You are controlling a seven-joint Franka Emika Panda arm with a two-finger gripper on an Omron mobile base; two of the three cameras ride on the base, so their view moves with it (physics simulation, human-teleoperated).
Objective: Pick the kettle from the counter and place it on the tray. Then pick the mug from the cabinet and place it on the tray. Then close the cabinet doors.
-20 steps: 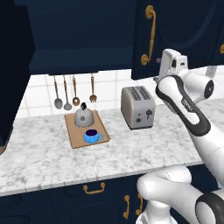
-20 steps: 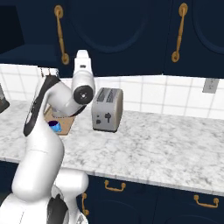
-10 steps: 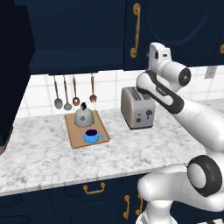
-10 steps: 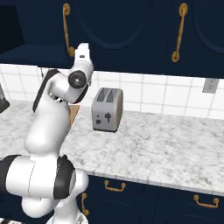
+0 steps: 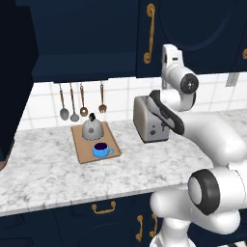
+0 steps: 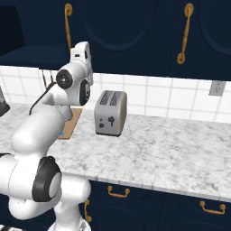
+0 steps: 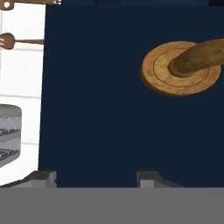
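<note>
Kettle (image 5: 91, 128) sits on the tray (image 5: 85, 150), at its back half, upright, black knob up. Mug (image 5: 101, 150) also on the tray, just in front of the kettle, handle to the right. Tray lies flat on the counter (image 5: 58, 173), left of the toaster (image 5: 150, 125), apart from it. Utensils (image 5: 82, 102) hang on the tile wall above the tray. Cabinet (image 5: 82, 34) above the tray looks dark; a navy door (image 5: 193, 34) with brass handle (image 5: 150, 33) is above the toaster. Gripper (image 5: 170, 60) is raised above the toaster, up against the door near the handle's lower end. Hand view: door face (image 7: 113, 96) close up, round brass handle mount (image 7: 181, 68) to the upper right, toaster edge (image 7: 9, 131) at left. Finger tips (image 7: 41, 178) stand apart, nothing between them; jaws partly spread, touching nothing visible.
</note>
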